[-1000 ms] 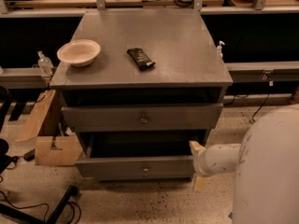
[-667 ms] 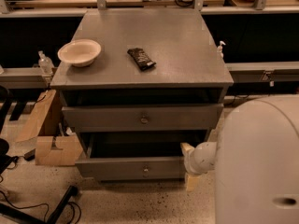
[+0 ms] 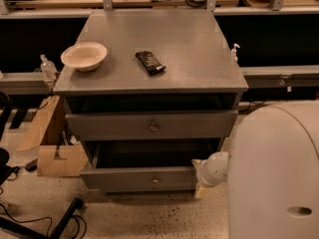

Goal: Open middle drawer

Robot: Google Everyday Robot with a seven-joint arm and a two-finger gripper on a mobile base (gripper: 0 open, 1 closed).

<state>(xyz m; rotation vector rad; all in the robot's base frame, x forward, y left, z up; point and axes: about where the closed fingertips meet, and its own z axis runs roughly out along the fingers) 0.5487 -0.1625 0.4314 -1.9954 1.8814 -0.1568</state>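
Observation:
The grey cabinet (image 3: 149, 49) shows two drawer fronts. The upper, taller front (image 3: 114, 126) has a round knob. Below it the middle drawer (image 3: 119, 179), with a shallow front and a small knob (image 3: 155, 181), stands pulled out, with its dark inside showing above the front. The lowest drawer is hidden under it. My gripper (image 3: 199, 177) sits at the right end of the middle drawer's front, on a white rounded wrist (image 3: 215, 168). My arm's big white casing (image 3: 274, 173) fills the lower right.
A white bowl (image 3: 83, 55) and a dark snack bar (image 3: 150, 62) lie on the cabinet top. Cardboard boxes (image 3: 55, 156) stand on the floor left of the cabinet. A black chair base and cables (image 3: 60, 223) lie at the lower left. A shelf rail (image 3: 279, 76) runs behind.
The gripper has shifted slightly left along the drawer's right end. My white arm casing swung left. The drawer looks unmoved.

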